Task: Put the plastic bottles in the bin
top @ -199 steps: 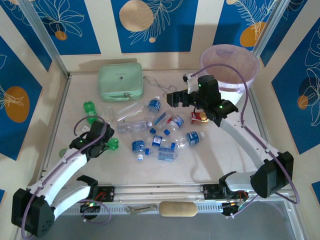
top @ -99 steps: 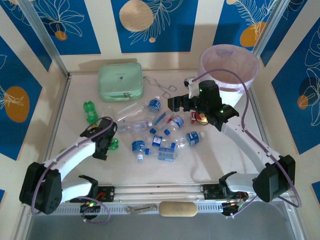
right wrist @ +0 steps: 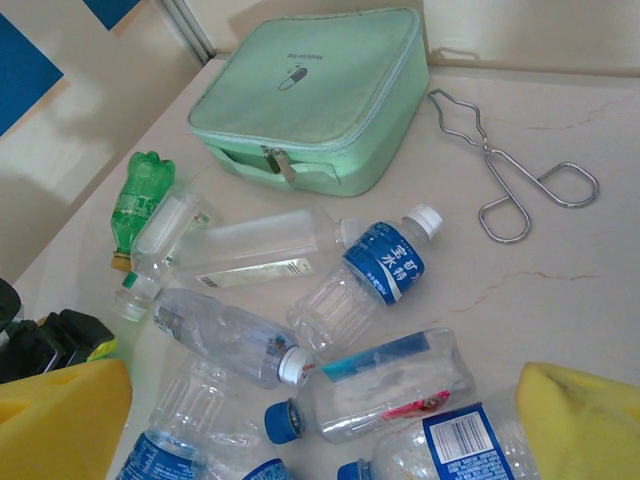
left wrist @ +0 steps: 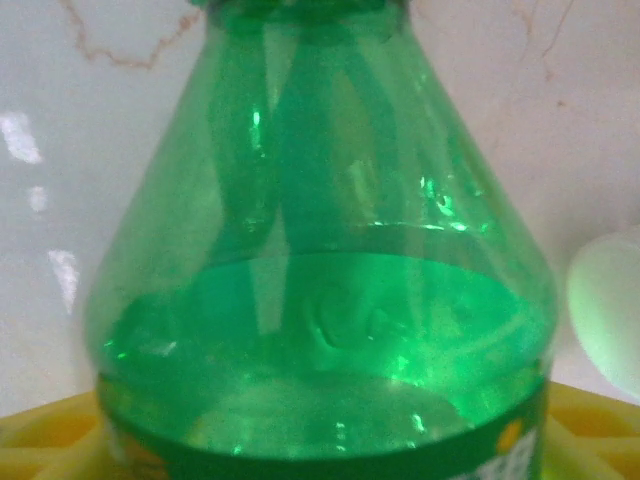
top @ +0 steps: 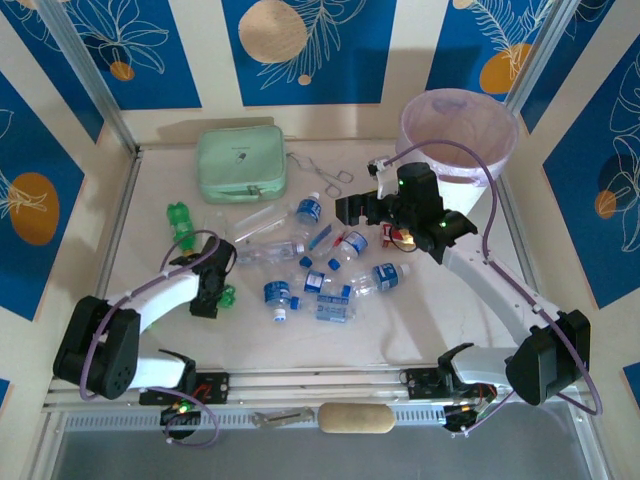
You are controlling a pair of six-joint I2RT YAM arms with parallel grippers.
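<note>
A green bottle point(left wrist: 320, 300) lies at the left of the table, also seen from above as the green bottle point(top: 229, 294). My left gripper point(top: 212, 290) is closing on it, and its yellow pads point(left wrist: 45, 435) are on either side of the bottle. A second green bottle point(top: 180, 222) lies further back. Several clear bottles point(top: 320, 265) with blue labels lie heaped mid-table. My right gripper point(top: 352, 207) hovers open above the heap; between its yellow fingers point(right wrist: 60, 420) lies a blue-labelled bottle point(right wrist: 375, 265). The bin point(top: 505, 130), white with a pink liner, stands at the back right.
A mint-green zip case point(top: 240, 163) sits at the back left, with metal tongs point(top: 325, 173) beside it. A small red-and-white carton point(top: 400, 236) lies under the right arm. Enclosure walls ring the table on three sides.
My left arm has swung in low over the green bottle and its jaws are closing round it. My right gripper has drifted slightly lower over the heap, still open.
</note>
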